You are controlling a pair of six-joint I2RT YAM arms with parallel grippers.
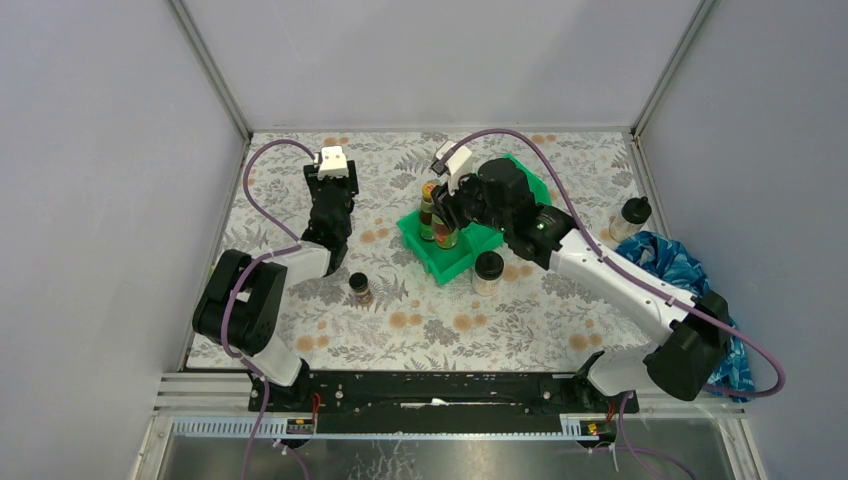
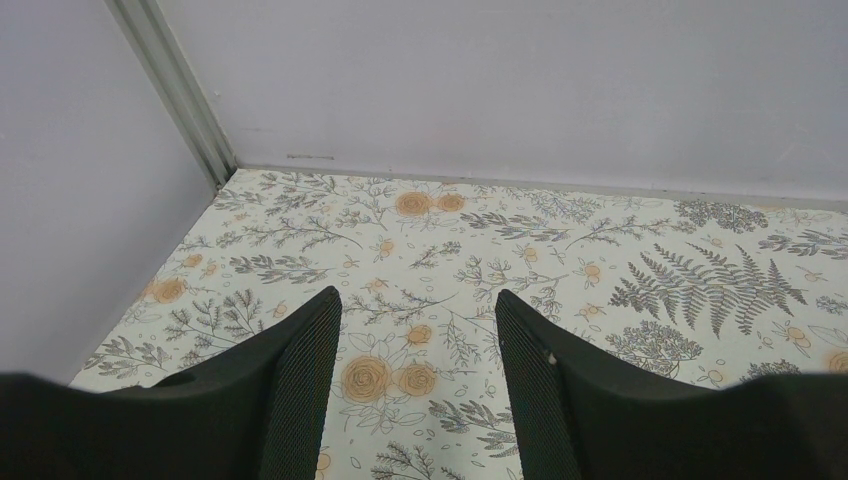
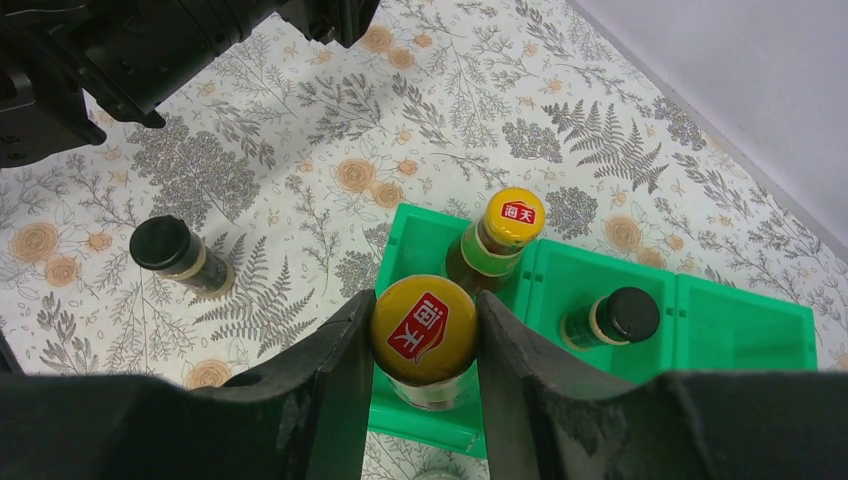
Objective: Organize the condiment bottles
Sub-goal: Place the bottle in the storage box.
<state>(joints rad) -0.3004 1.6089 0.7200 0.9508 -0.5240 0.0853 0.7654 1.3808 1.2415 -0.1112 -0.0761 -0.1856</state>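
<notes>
My right gripper (image 3: 423, 325) (image 1: 447, 222) is shut on the yellow cap of a brown bottle (image 3: 423, 330) (image 1: 446, 236) in the end compartment of the green bin (image 3: 745, 325) (image 1: 470, 255). The second yellow-capped bottle (image 3: 510, 225) (image 1: 429, 203) stands beside it in the same compartment. A dark black-capped jar (image 3: 612, 318) stands in the middle compartment. Another dark jar (image 3: 180, 255) (image 1: 360, 288) stands on the table left of the bin. One clear black-lidded jar (image 1: 488, 270) stands at the bin's near side, another (image 1: 631, 215) at the far right. My left gripper (image 2: 415, 300) (image 1: 333, 180) is open and empty over the far left of the table.
A crumpled blue cloth (image 1: 680, 270) lies at the right edge beside the right arm. Grey walls close the table on three sides, with the back-left corner post (image 2: 175, 95) close ahead of the left gripper. The bin's far compartment (image 3: 770, 330) holds nothing.
</notes>
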